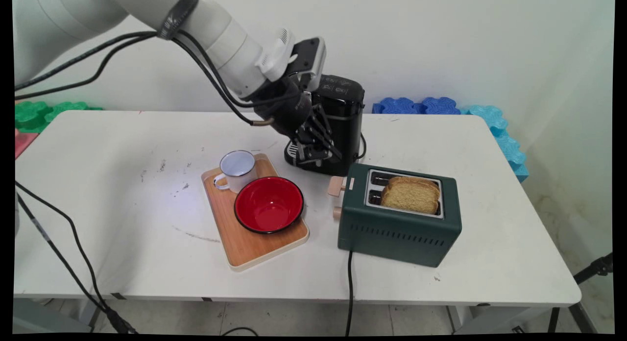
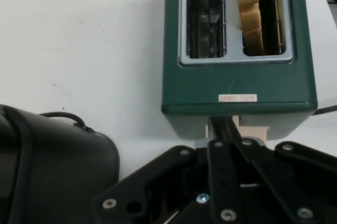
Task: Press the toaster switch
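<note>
Toward the table's (image 1: 122, 150) back edge, just left of the toaster (image 1: 399, 218), we are seeing the gripper (image 1: 316, 152) hanging low in front of the coffee maker (image 1: 338, 120), angled down toward the toaster's lever end. In the hand view one black finger (image 2: 224, 129) is reaching up to the pale lever (image 2: 253, 129), at or just short of it; we cannot tell which, since the linkage is filling the bottom of that view, but the jaws are standing shut. The toast (image 1: 410, 194) is standing out of the slot nearer the front edge, so the lever is probably sitting up. The tray (image 1: 245, 248), carrying the cup (image 1: 237, 169) and the red bowl (image 1: 268, 204), is lying apart to the left. The gripper is covering the coffee maker's base, and the other slot is looking empty.
</note>
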Controlling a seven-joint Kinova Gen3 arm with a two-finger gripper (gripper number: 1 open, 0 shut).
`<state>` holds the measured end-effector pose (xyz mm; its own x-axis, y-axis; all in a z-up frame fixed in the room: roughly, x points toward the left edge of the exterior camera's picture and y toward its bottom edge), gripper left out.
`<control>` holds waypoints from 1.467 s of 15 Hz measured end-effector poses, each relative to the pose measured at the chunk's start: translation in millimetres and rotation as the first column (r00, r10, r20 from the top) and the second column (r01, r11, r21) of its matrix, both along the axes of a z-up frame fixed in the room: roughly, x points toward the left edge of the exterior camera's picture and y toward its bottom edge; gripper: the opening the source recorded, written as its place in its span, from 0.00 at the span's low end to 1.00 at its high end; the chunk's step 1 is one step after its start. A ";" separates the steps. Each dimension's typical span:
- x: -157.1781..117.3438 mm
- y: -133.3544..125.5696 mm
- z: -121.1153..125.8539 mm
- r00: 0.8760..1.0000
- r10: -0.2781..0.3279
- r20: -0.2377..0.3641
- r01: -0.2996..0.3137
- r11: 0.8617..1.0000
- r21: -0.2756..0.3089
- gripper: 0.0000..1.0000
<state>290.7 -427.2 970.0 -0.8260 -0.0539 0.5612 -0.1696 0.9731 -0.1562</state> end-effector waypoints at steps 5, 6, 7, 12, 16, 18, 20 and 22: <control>-5.0 -0.1 -13.6 1.000 0.012 0.012 -0.012 0.999 0.032 0.00; -5.7 0.0 -15.8 1.000 0.013 0.013 -0.014 0.999 0.037 0.00; -6.5 0.0 -18.5 1.000 0.015 0.015 -0.016 0.999 0.042 0.00; -8.7 0.4 -31.2 1.000 0.022 0.021 -0.023 0.998 0.065 0.00; -10.5 0.3 -42.1 0.999 0.025 0.025 -0.026 0.997 0.079 0.00; -11.7 -0.3 -45.5 0.999 0.026 0.025 -0.028 0.996 0.082 0.00; -13.1 -1.2 -48.7 0.999 0.028 0.025 -0.030 0.996 0.085 0.00; -14.5 -2.3 -52.8 0.999 0.032 0.024 -0.034 0.996 0.087 0.00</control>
